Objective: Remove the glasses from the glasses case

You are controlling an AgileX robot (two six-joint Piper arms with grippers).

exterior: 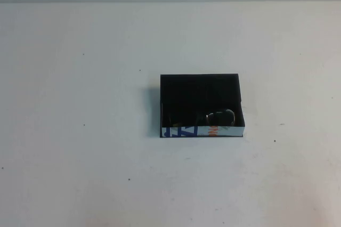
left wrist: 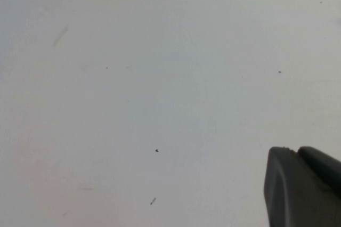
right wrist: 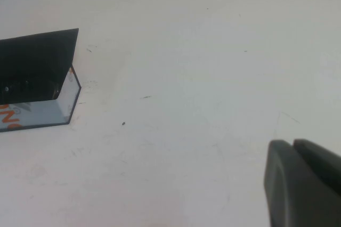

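Observation:
The glasses case (exterior: 200, 91) is an open shallow box, black inside, in the middle of the table. Its near white wall (exterior: 202, 130) carries blue and orange letters. The dark glasses (exterior: 219, 117) lie inside against that near wall, toward the right. The case's corner also shows in the right wrist view (right wrist: 37, 62). My left gripper (left wrist: 295, 155) is shut, over bare table, with neither the case nor the glasses in its view. My right gripper (right wrist: 293, 147) is shut, off to the case's right and apart from it. Neither arm shows in the high view.
The white table (exterior: 80, 147) has small dark specks and faint scuffs. Its far edge (exterior: 170, 1) meets a pale wall at the back. Nothing else stands on it.

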